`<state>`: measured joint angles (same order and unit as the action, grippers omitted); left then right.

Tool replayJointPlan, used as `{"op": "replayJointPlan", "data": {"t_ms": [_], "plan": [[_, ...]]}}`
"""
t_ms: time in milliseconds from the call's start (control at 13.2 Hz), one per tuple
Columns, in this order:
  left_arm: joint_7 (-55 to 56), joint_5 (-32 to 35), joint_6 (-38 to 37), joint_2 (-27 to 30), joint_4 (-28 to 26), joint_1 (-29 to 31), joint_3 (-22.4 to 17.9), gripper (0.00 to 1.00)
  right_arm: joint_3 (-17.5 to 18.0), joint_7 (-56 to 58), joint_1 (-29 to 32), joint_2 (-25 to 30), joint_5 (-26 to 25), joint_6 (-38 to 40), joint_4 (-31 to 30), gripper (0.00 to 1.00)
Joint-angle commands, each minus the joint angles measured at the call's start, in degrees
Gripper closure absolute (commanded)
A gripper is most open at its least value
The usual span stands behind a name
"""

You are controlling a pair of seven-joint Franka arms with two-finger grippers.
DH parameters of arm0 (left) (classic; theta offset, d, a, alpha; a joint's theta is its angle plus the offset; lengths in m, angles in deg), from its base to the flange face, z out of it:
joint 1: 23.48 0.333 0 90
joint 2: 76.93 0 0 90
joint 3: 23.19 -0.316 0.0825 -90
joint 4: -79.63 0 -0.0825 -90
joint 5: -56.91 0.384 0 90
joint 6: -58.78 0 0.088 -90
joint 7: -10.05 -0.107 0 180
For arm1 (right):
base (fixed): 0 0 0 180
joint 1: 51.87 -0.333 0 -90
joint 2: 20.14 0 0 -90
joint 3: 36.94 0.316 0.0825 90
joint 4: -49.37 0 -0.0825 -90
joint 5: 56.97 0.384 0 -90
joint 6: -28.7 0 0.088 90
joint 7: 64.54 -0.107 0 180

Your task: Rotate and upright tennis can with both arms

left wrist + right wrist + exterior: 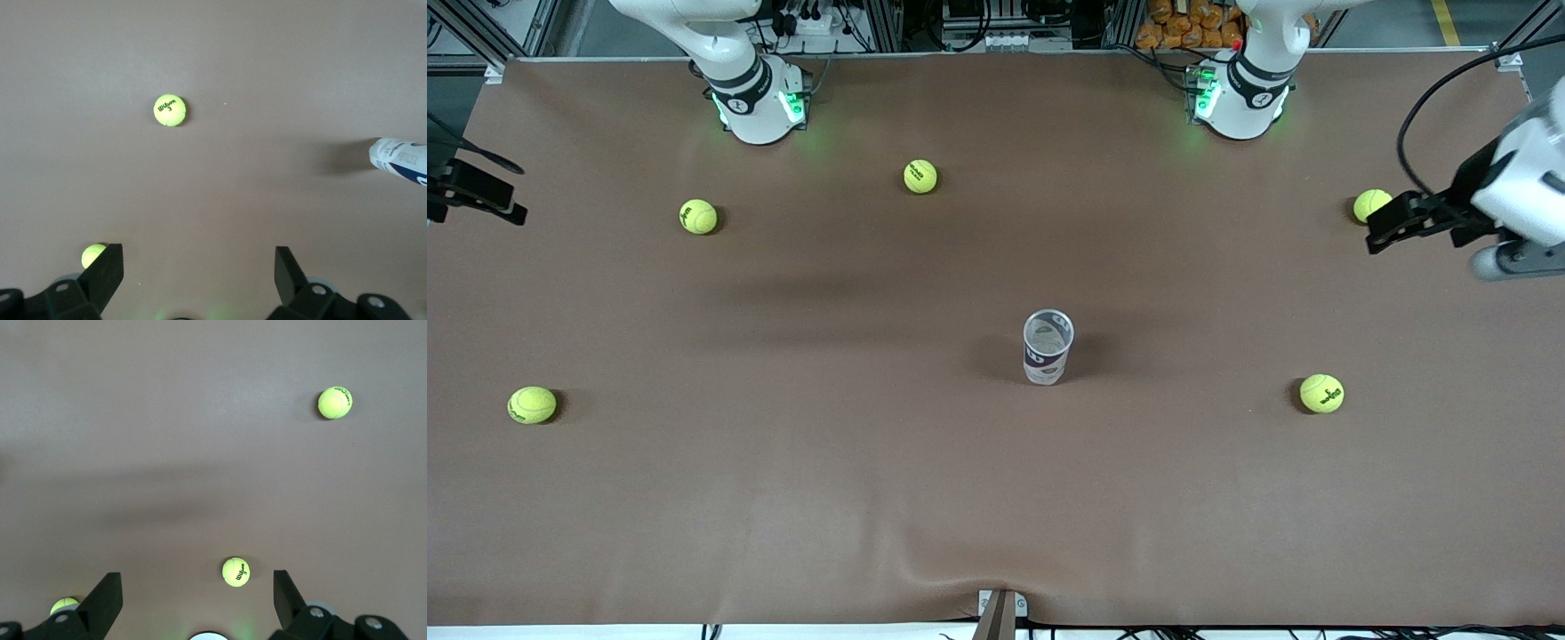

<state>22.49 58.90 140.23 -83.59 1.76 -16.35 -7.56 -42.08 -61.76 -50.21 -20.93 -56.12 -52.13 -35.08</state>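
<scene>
Brown table (pixel 783 498), the can (pixel 1048 348) standing upright near its middle, both arms pulled away.

The can's open silvery rim faces up, nothing touching it. Five balls lie scattered well apart from it, the closest (pixel 1321 393) toward the left arm's end. The left gripper (pixel 1383 227) hangs over that end beside another ball (pixel 1369 204), jaws wide and empty. The right gripper (pixel 197 597) waits over its own end, jaws wide, holding nothing.

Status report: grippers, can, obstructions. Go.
Left gripper and right gripper open, empty, at table ends. Tennis can upright mid-table, untouched. Nearest tennis ball well apart.
</scene>
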Motion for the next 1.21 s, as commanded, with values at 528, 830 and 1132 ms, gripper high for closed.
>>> {"op": "replayJointPlan", "data": {"t_ms": [528, 830, 1132], "plan": [[-2.6, -2.61, 8.63, 9.3, -13.88, 1.22, 0.18, 0.0, 1.01, -0.5, 0.36, 0.35, 0.38, 0.49, 0.25, 0.0], [-2.69, -2.52, 8.37, 9.39, -12.92, 1.05, 0.27, 0.0, 1.01, -0.5, 0.45, 0.44, 0.38, 0.49, 0.25, 0.0], [-2.69, -1.9, 8.46, 8.69, -11.69, 0.96, 0.62, 0.0, 1.01, -0.5, 0.45, 0.35, 0.38, 0.41, 0.25, 0.0]]}}
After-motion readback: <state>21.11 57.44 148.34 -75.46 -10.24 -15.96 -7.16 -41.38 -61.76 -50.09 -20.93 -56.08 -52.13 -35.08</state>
